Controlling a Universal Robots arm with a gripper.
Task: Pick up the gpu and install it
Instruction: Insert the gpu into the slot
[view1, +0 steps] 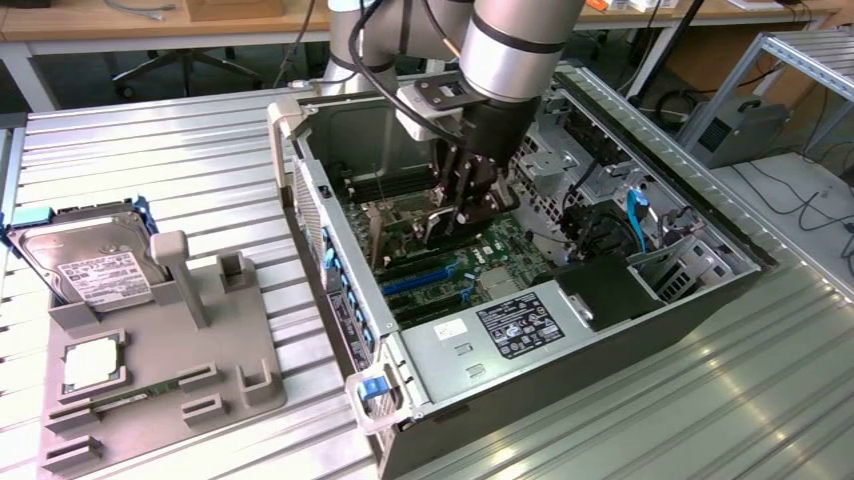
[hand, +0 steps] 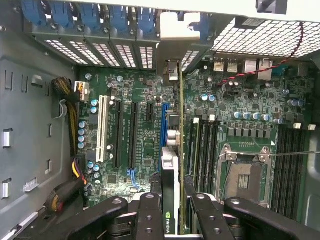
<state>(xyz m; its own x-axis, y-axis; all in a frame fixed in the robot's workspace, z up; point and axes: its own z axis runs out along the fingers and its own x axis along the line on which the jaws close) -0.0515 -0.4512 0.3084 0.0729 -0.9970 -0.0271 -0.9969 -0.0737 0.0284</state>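
So, status: pick-up is done. The pincer (hand: 174, 212) is clenched on the gpu (hand: 170, 187), both black fingers pressed on the card's faces, card held edge-on. The gpu is inside the open computer case (view1: 561, 330), standing over the motherboard (hand: 135, 130) just beside the blue expansion slot (hand: 163, 125). Its pale metal bracket (hand: 175, 30) is up against the perforated rear slot covers (hand: 125, 55). Whether the edge connector is seated can't be told, so install reads as in progress, probably late. The card isn't released yet.

Materials: the card is a thin green board with a silver-white cooler block and a small green logo near the grip. The motherboard is dark green, densely populated, with long black and white slots and an empty square CPU socket (hand: 245, 177). The case is grey sheet steel with sharp folded edges. Outside it, the bench (view1: 174, 160) is ribbed aluminium and carries a matte grey parts holder (view1: 227, 345) with the hard drive (view1: 87, 265) in it.
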